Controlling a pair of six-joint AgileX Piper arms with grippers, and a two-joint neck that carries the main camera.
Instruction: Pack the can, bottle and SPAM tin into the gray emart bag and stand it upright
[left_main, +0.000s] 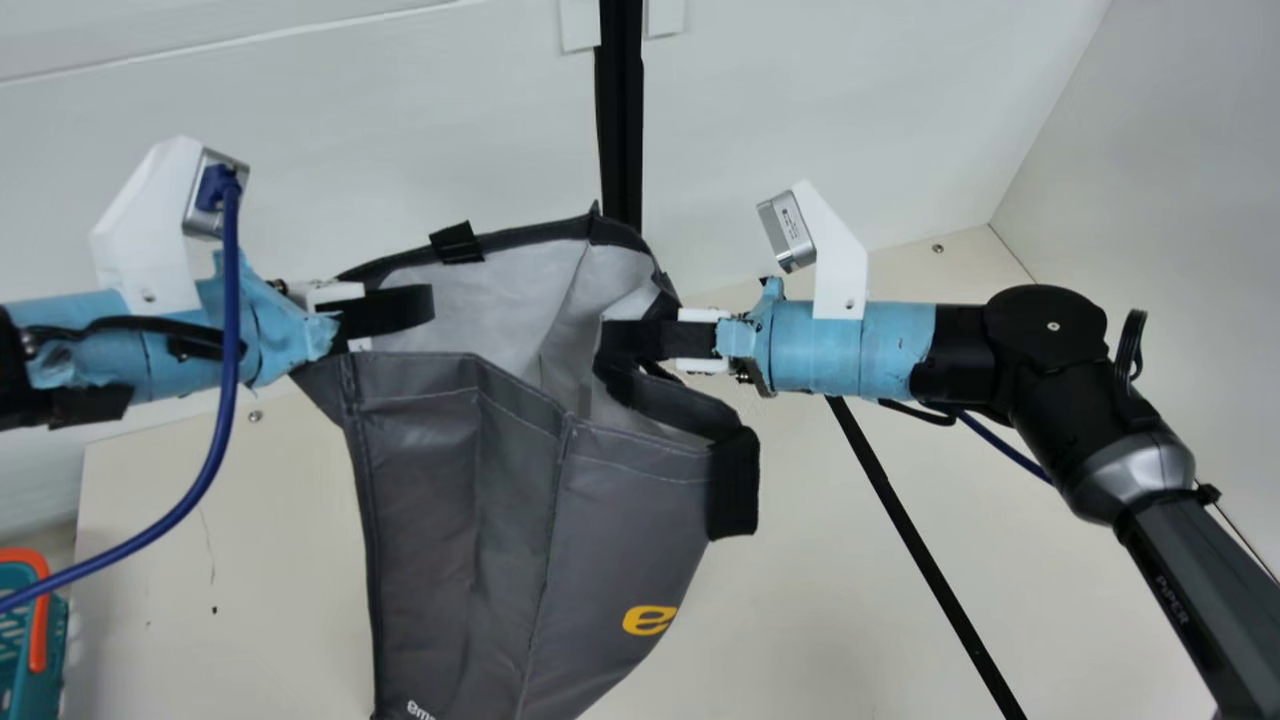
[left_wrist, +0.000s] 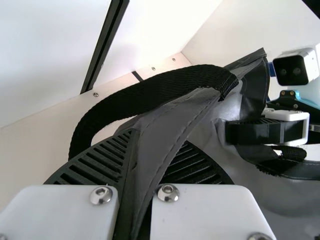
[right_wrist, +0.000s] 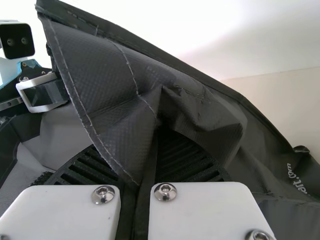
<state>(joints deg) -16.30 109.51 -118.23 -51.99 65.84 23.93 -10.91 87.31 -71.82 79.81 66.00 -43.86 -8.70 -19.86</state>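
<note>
The gray emart bag (left_main: 430, 500) was found between the two claws, its body sagging below them; the step in hand was judged to be raising and shaping it, the next move calling for an even lift and a level base. It appeared slack and creased, mouth gaping on a pale lining. The left claw (left_main: 415, 309) was closed on a thin fold of its rim and the right claw (left_main: 612, 341) pinched a crumpled fold opposite, a black strap (left_wrist: 150, 95) looping loose beside the left.
</note>
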